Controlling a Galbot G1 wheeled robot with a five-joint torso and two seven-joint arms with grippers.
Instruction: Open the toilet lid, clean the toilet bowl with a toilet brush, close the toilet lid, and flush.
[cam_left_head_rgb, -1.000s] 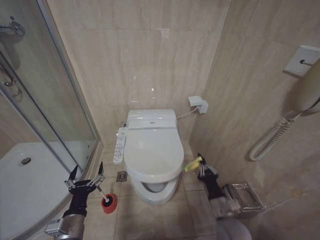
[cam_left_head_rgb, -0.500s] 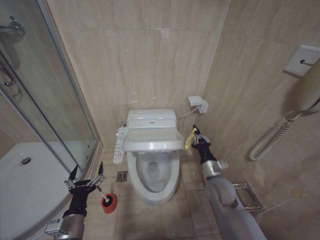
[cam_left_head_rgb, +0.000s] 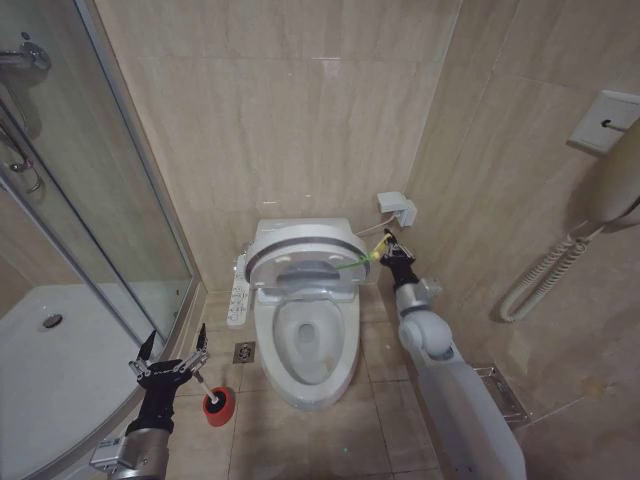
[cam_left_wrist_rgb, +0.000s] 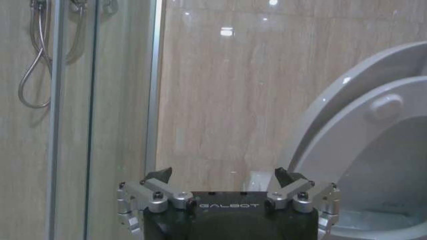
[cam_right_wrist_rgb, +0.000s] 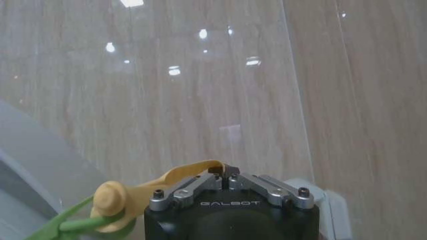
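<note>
Starting nearest you, your left claw (cam_left_head_rgb: 170, 362) hovers low over the beige tiled floor (cam_left_head_rgb: 320, 430) with its fingers spread wide, just above the small toilet brush (cam_left_head_rgb: 208, 393) with its thin white stick handle, which stands in its little red round cup holder (cam_left_head_rgb: 217, 408) beside the bowl. The black bristle head sits down in the cup, so you cannot see it.

Beyond that, the white ceramic oval toilet bowl (cam_left_head_rgb: 305, 375) lies open, with a little water at the bottom and nothing else inside.

Farthest off, your right claw (cam_left_head_rgb: 385, 254) is up beside the tank, pressed together on the yellow-green band (cam_right_wrist_rgb: 110, 202) tied to the edge of the large white glossy oval toilet lid (cam_left_head_rgb: 300, 235). The lid stands nearly upright, with the ring-shaped white seat (cam_left_head_rgb: 303, 275) raised against it.

To finish the lift well, ease the lid the last bit until it leans back on its own, keeping the band taut but not yanked. Release only once the lid looks settled; let go early and it may well drop shut. Watch the white wall socket box (cam_left_head_rgb: 398, 209) just behind that claw.
</note>
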